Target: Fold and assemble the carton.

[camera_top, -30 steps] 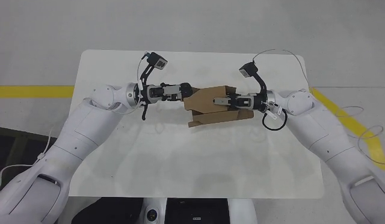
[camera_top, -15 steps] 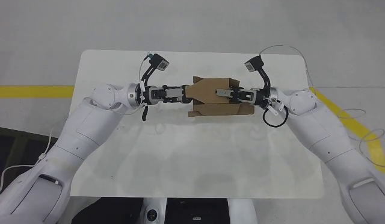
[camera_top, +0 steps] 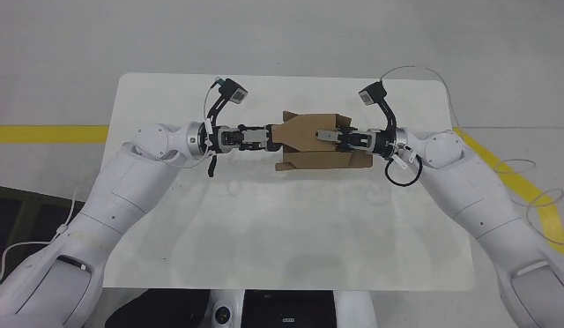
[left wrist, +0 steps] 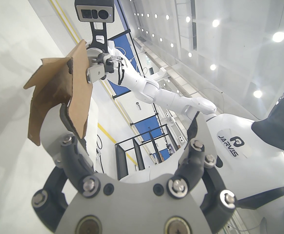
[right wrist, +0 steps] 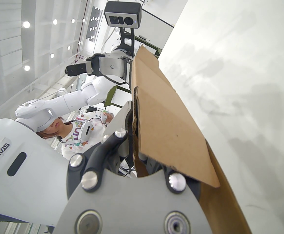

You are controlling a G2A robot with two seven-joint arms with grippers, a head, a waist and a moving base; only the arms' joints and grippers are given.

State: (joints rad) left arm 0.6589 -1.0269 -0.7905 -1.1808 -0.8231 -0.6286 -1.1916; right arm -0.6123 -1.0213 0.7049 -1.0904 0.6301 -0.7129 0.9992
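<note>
- Item: brown cardboard carton point(camera_top: 304, 132), partly folded, flaps loose. Place: over the far half of the white table point(camera_top: 176, 231), about midway across it and between my two claws. Its long side runs from one claw to the other. One flap juts out on the side nearer my body. I cannot tell whether that flap touches the tabletop.
- Item: my right claw point(camera_top: 326, 137). State: clamped on a carton panel at the carton's right end. In the right wrist view one finger point(right wrist: 122, 120) lies flat against the cardboard, and the panel covers the other.
- Item: my left claw point(left wrist: 131, 120). State: spread wide, gripping nothing. Place: at the carton's left end. One finger point(left wrist: 71, 147) touches the edge of the end flap. The other point(left wrist: 196, 132) stands well apart from the cardboard.
- Item: yellow floor stripe point(camera_top: 53, 134). Place: on the grey floor, showing past the table's left side and again past its right.
</note>
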